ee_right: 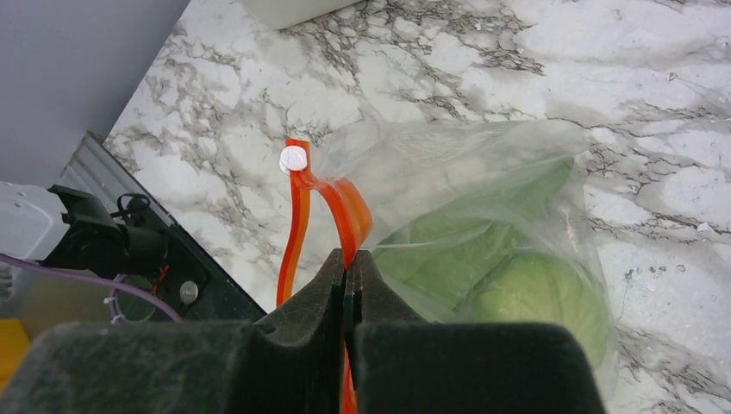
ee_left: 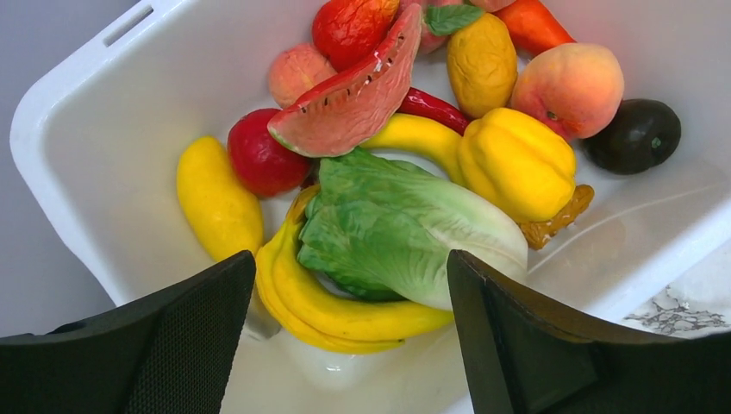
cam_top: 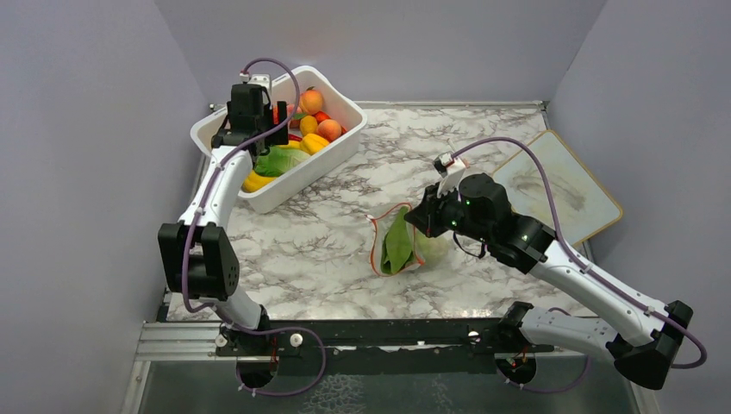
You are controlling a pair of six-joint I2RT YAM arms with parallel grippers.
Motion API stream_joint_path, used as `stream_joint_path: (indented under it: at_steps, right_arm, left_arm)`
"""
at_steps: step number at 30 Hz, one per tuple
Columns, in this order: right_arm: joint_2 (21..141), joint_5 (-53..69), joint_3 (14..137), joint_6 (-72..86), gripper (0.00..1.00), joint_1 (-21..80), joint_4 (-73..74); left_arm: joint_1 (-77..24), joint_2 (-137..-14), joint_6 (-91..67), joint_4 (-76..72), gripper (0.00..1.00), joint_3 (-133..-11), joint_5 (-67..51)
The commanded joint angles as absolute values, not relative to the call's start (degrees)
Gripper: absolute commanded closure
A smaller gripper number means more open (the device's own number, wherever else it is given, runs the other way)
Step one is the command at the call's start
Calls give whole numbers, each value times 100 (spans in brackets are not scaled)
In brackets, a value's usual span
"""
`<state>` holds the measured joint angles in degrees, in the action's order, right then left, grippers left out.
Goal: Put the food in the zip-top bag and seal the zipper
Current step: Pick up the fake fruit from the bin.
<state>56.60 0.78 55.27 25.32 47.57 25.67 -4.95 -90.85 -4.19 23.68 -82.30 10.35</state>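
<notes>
The clear zip-top bag [cam_top: 414,246] lies mid-table, mouth to the left, holding a long green leafy bunch [ee_right: 448,250] and a round green cabbage [ee_right: 534,293]. My right gripper [ee_right: 347,259] is shut on the orange-red zipper [ee_right: 345,207], lifting one lip of the mouth; the other lip hangs apart, so the mouth gapes. The rest of the food [cam_top: 312,129] fills the white tub [ee_left: 86,129]. My left gripper [ee_left: 349,259] hangs open over the tub, its fingers well above a banana bunch [ee_left: 345,315] and a green lettuce [ee_left: 396,228], touching neither.
The tub [cam_top: 259,194] stands at the back left against the wall. In it lie a yellow pepper [ee_left: 517,159], a watermelon slice [ee_left: 353,95], a peach [ee_left: 569,86] and a dark avocado [ee_left: 638,134]. A flat board [cam_top: 560,185] lies at the back right.
</notes>
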Motion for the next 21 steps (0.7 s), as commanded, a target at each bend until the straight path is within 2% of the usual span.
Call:
stream_joint_path:
  at_steps: [1,3,6,10,21]
  right_arm:
    - [5712,155,5885,2628,99,4764,2615]
    - [5753,117,5946,2621,99,4764,2698]
    - [5756,116,5996,2636,99,4764,2728]
    - [5676,139,6016,2767,99,4764,2699]
    - [5756,549,6034,2803,99,4764,2602]
  left_arm:
    - [-165,-9496,-254,2275,11,-8582,203]
    - [-110,-9695,-77,2272,9,-8645,121]
    - [-37,-10165,209,2257,12,-8863,146]
    - [296,-10649,213,2232,29,-9265,-383]
    - [465,-11463,611,2152,32,-10077,-323]
